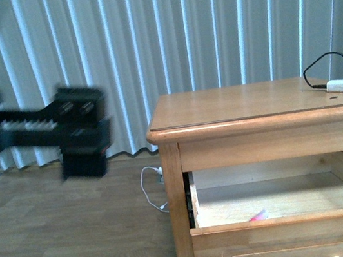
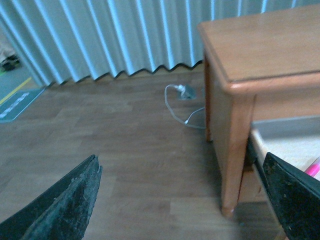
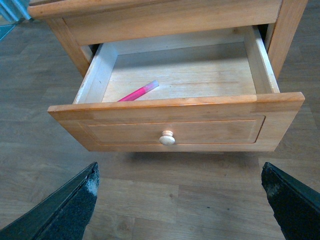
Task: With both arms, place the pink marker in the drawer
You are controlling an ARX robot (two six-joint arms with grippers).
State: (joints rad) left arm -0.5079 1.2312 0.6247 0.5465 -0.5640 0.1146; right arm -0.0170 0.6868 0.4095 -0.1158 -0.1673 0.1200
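The pink marker [image 3: 138, 92] lies on the floor of the pulled-out drawer [image 3: 175, 107], near its front left corner. A tip of it shows in the front view [image 1: 258, 216] and in the left wrist view [image 2: 312, 169]. The drawer has a round pale knob [image 3: 167, 138] on its panel front. My left arm [image 1: 61, 129] hangs blurred in the air, left of the nightstand [image 1: 260, 111]; its gripper [image 2: 182, 200] is open and empty above the floor. My right gripper [image 3: 180, 200] is open and empty, in front of the drawer's front, apart from it.
A white adapter block [image 1: 339, 85] with a black cable lies on the nightstand top at the right. A white cable and plug [image 2: 182, 95] lie on the wood floor by the pleated curtain [image 1: 163, 32]. The wood floor shows below the open drawer's front.
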